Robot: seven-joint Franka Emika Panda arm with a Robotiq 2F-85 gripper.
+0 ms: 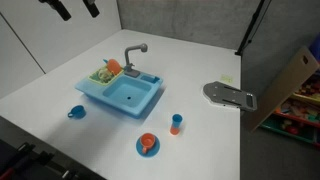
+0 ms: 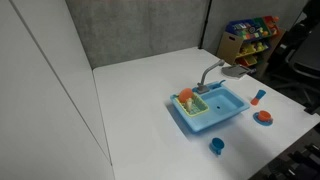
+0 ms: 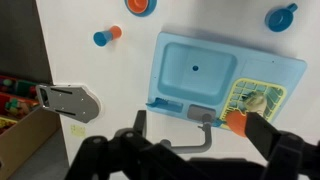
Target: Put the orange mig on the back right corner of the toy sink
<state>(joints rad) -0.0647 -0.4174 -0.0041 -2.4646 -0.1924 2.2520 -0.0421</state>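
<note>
The blue toy sink (image 1: 128,97) stands mid-table and shows in both exterior views (image 2: 222,110) and in the wrist view (image 3: 195,70). An orange plate stands in the green dish rack (image 1: 101,74), at the end by the grey faucet. The plate also shows in an exterior view (image 2: 185,96) and in the wrist view (image 3: 236,121). My gripper (image 3: 195,128) is open and empty, high above the faucet side of the sink. One finger is close to the plate in the picture. In an exterior view only its fingertips (image 1: 77,8) show, at the top edge.
On the table in front of the sink are a blue cup (image 1: 77,112), an orange cup on a blue plate (image 1: 148,144) and an orange-and-blue cup (image 1: 176,123). A grey metal tool (image 1: 229,95) lies near the table edge. A toy shelf (image 1: 300,95) stands beyond that edge.
</note>
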